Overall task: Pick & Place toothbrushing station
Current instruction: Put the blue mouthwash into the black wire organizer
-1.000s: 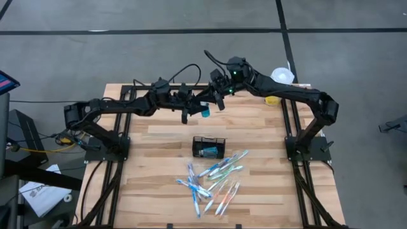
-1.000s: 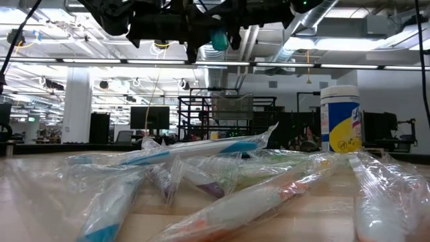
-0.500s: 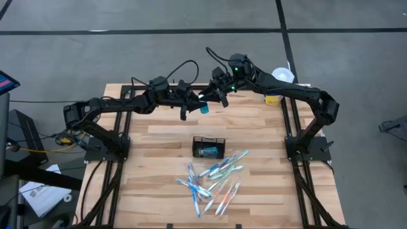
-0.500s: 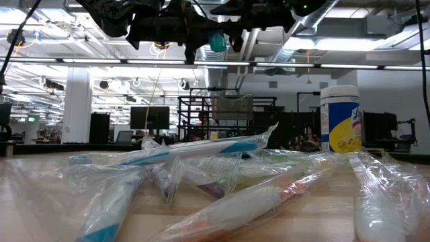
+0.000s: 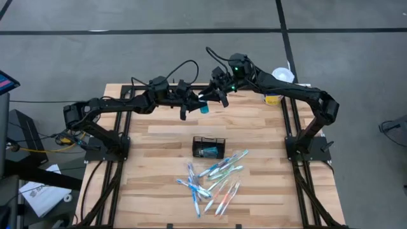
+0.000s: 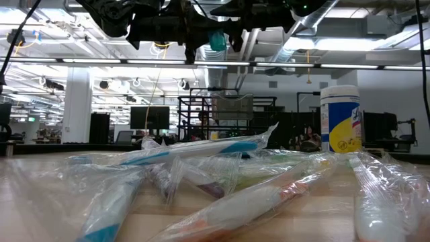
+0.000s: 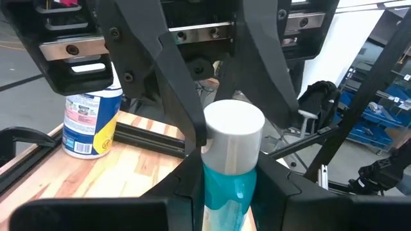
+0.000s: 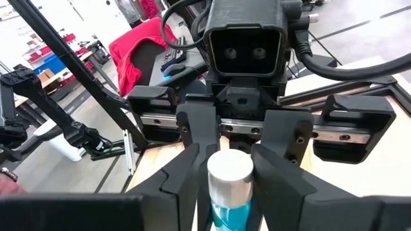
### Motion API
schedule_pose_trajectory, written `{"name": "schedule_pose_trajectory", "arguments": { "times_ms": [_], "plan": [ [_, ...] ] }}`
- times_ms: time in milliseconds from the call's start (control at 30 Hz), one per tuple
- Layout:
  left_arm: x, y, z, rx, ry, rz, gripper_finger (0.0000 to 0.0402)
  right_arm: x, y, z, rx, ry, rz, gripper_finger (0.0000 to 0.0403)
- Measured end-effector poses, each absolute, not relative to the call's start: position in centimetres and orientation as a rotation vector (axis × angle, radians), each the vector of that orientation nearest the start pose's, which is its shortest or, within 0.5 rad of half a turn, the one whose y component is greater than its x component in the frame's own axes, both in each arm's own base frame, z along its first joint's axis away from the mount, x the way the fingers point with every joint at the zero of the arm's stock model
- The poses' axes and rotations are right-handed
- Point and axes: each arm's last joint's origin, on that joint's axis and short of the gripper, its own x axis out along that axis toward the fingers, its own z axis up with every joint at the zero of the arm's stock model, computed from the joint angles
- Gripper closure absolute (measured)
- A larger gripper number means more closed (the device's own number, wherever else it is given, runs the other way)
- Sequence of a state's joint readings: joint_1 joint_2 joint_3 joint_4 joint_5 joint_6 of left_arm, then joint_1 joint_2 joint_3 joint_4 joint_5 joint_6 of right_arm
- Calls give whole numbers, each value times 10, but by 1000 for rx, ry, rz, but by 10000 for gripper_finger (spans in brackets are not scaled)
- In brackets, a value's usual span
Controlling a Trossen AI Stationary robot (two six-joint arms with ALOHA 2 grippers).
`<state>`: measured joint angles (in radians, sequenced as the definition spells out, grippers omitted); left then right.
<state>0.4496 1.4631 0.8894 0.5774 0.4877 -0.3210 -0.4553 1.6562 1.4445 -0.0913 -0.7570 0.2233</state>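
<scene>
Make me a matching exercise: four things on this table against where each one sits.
Things:
1. teal bottle
2. black mesh caddy
3. wrapped toothbrushes
4. white tub

Places:
A. heaped on the table's near part
B. far right corner of the table
C. up in the air between both grippers
D. middle of the table

Pairs: 1-C, 2-D, 3-A, 4-B

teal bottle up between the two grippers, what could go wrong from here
1. The teal bottle with the white cap hangs high above the table, left gripper shut on it, right gripper loose around the cap; a mistimed release could drop it.
2. The black wire-mesh caddy is small and already holds items, so the bottle may catch its rim.
3. Wrapped toothbrushes lie beside the caddy; a low pass could scatter them.
</scene>
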Motion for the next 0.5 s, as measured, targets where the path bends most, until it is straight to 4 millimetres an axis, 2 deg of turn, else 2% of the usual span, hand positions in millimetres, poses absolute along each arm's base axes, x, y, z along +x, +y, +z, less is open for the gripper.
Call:
{"name": "schedule_pose_trajectory", "arguments": {
  "times_ms": [200,500],
  "plan": [
    [297,128,284,-323,2,-39,324,349,-148,346,385,294,275,278],
    [298,130,290,-314,-27,-31,324,349,-148,346,388,297,279,253]
  ]
}}
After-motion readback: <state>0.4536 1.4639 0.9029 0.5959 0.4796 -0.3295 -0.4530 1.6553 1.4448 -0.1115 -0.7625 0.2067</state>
